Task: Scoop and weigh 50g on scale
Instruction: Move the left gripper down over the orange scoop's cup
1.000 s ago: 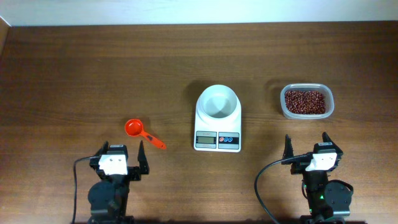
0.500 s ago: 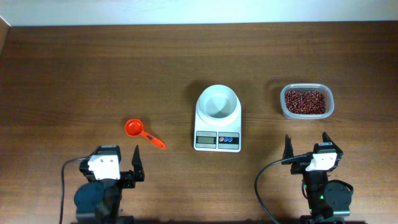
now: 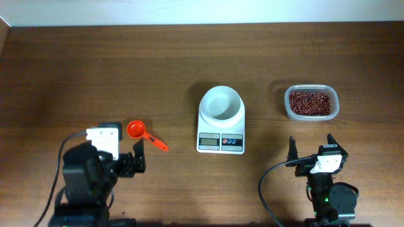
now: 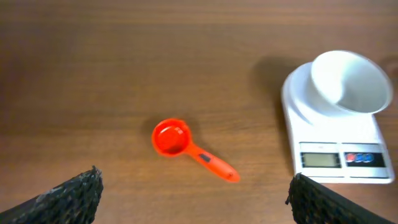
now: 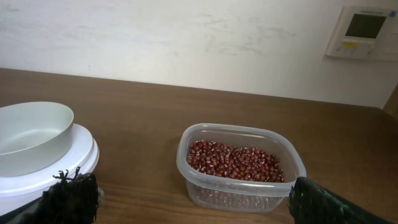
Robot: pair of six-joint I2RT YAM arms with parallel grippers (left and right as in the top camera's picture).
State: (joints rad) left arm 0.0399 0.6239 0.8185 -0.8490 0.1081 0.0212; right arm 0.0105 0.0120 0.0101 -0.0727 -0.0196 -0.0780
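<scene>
**LEFT ARM NOW OVER SCOOP; BOTH GRIPPERS OPEN; SCALE UNTOUCHED**

**Change since the earlier frames.** The left arm has lifted from its low posture at the near edge. It is still left of the scale, and its wrist is now tipped down toward the scoop. The right arm has not moved. Scoop, scale and tub lie where they were.

**End effectors.**
- The left gripper has its jaws spread wide with nothing between them. It stands left of the scale, on the display side.
- The right gripper also has its jaws spread wide and is empty. It stands right of the scale, on the display side.

**Task item.**
- The scale sits mid-table with its display and buttons facing the near edge. A white bowl rests on its far end.
- The scale lies beyond and to the right of the left gripper, and beyond and to the left of the right gripper. It is well apart from both.
- The orange scoop lies left of the scale, level with the display. Its cup is on the far side and its handle angles toward the scale and the near edge.
- In the wrist view the scoop sits just beyond the left fingers and does not touch them.
- The tub of beans stands right of the scale, level with the bowl and straight beyond the right gripper.

**Edges and room.**
- Bare table separates the scoop from the scale and the scale from the tub.
- Beyond the scale, open wood runs to the far edge, where a pale wall begins.
</scene>
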